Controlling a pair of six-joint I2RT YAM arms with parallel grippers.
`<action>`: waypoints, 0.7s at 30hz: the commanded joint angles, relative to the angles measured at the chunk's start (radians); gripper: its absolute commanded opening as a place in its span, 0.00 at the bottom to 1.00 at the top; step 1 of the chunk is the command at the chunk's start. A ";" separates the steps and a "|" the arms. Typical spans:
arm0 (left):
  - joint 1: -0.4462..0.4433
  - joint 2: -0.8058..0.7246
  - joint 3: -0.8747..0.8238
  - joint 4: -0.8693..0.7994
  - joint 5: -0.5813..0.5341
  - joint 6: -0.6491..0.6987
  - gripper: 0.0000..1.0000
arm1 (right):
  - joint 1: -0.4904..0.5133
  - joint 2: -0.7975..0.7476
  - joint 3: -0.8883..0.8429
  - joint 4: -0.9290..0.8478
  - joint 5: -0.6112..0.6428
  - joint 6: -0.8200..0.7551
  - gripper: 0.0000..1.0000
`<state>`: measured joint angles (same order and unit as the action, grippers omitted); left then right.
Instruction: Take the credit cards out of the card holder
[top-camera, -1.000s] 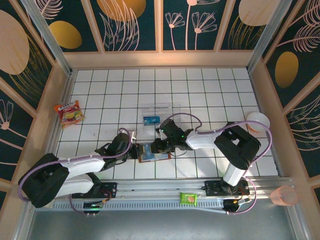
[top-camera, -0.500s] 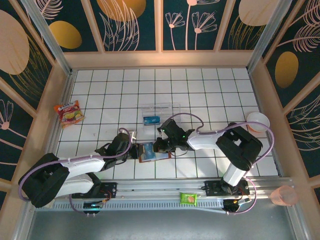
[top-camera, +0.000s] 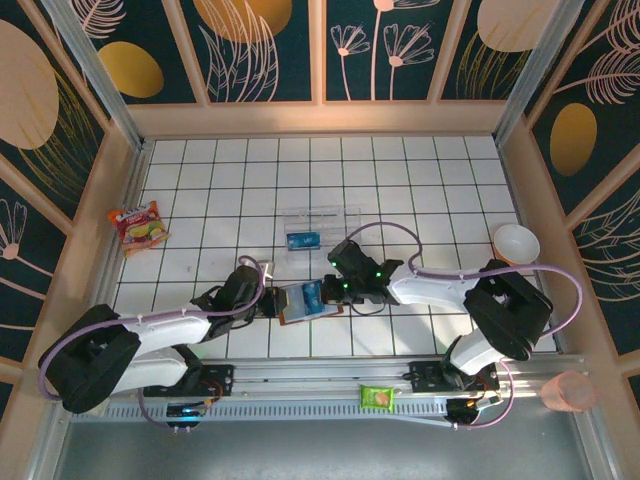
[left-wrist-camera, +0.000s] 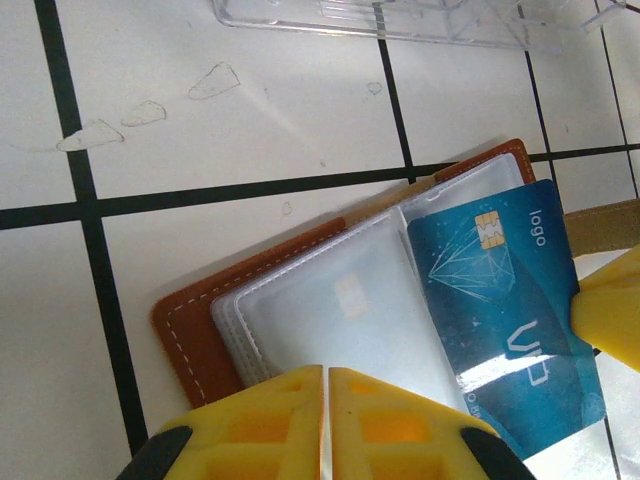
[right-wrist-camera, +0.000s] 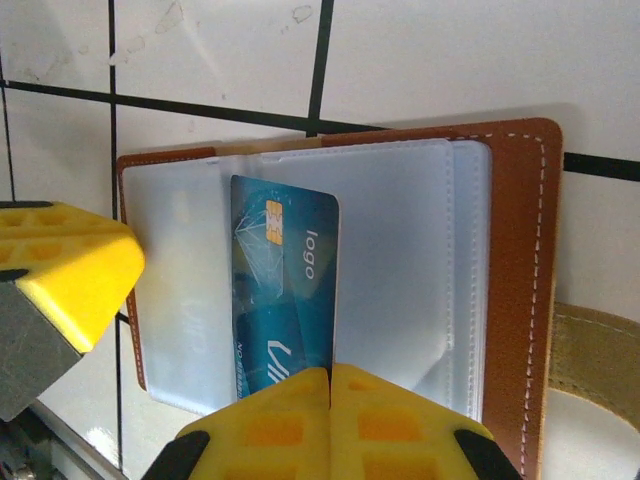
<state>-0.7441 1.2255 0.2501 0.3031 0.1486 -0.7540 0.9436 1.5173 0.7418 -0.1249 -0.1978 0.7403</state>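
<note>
1. Your left pincer (left-wrist-camera: 327, 378) has its fingers pressed together on one edge of the open holder (left-wrist-camera: 190, 335), which lies flat on the table (left-wrist-camera: 250, 90).
2. Your right pincer (right-wrist-camera: 330, 375) is clamped on the end of the blue card (right-wrist-camera: 285, 290), which sticks partly out of a clear sleeve.

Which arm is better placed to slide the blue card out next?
Right. The right claw, shut, sits at the exposed end of the credit card; the left claw, nearly shut, is over the clear sleeves of the card holder, apparently pinning them.
</note>
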 joint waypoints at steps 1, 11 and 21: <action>0.004 0.024 0.020 -0.017 0.009 0.026 0.11 | 0.015 0.003 0.057 -0.114 0.059 -0.079 0.00; 0.006 0.032 0.039 -0.030 0.008 0.035 0.11 | 0.021 -0.001 0.124 -0.213 0.103 -0.145 0.00; 0.007 0.050 0.044 -0.020 0.021 0.039 0.10 | 0.035 0.023 0.097 -0.128 0.033 -0.133 0.00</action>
<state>-0.7441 1.2587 0.2768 0.3023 0.1524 -0.7330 0.9623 1.5215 0.8490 -0.2806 -0.1352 0.6224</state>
